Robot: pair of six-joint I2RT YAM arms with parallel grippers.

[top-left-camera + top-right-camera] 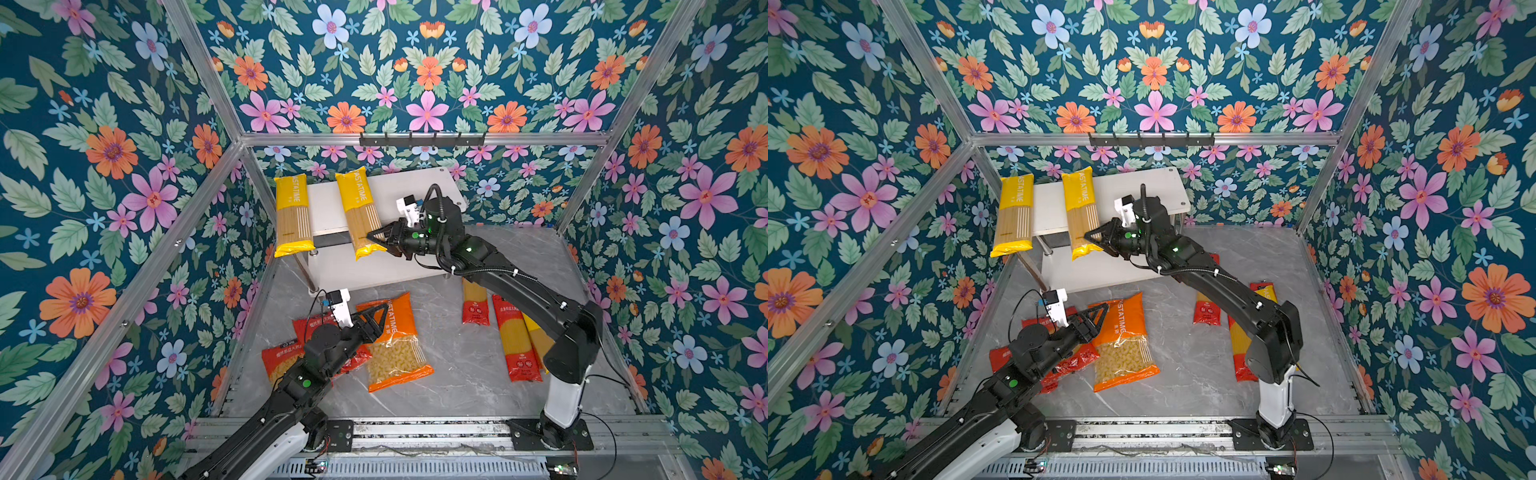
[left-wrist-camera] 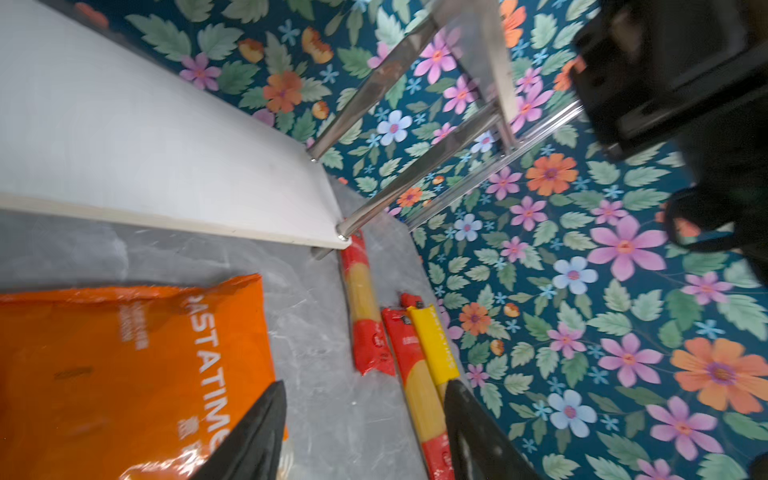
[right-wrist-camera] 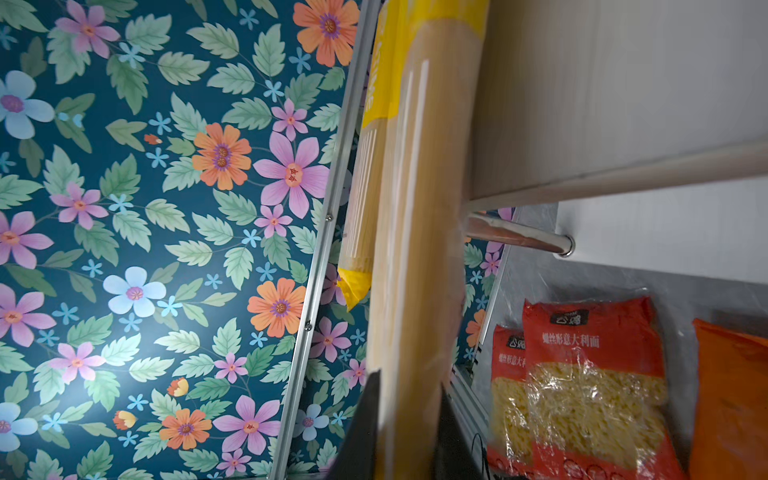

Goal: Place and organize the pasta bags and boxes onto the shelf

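**Q:** Well, how many pasta packs are there?

**A:** Nine. Three are long yellow spaghetti packs and three are long red ones. There are also two short red bags and one orange bag, all with curly pasta.

**Q:** Where are they?

**A:** Two yellow packs lie on the top board of the shelf (image 1: 399, 187), overhanging its front edge. The first yellow pack (image 1: 293, 216) is at the left end. The second yellow pack (image 1: 360, 210) is nearer the middle and slanted. The third yellow pack (image 1: 538, 338) lies on the table (image 1: 457, 365) at the right. It touches the long red packs (image 1: 515, 336) and is partly hidden by the right arm. The short red bags (image 3: 594, 353) overlap at the left, under the left arm. The orange bag (image 1: 395, 345) is just beside them.

**Q:** And the pincers?

**A:** The right gripper (image 1: 374, 239) is clamped on the second yellow pack near its lower end. The left gripper (image 1: 379, 312) hovers over the orange bag's top end, with its fingers apart and nothing between them.

**Q:** The setting?

**A:** The table is grey and marbled. The walls are dark blue floral wallpaper in an aluminium frame. A black hook rail (image 1: 422, 140) is on the back wall.

**Q:** The shelf itself?

**A:** It has two white rectangular boards on shiny metal legs, and it stands at the back of the table.
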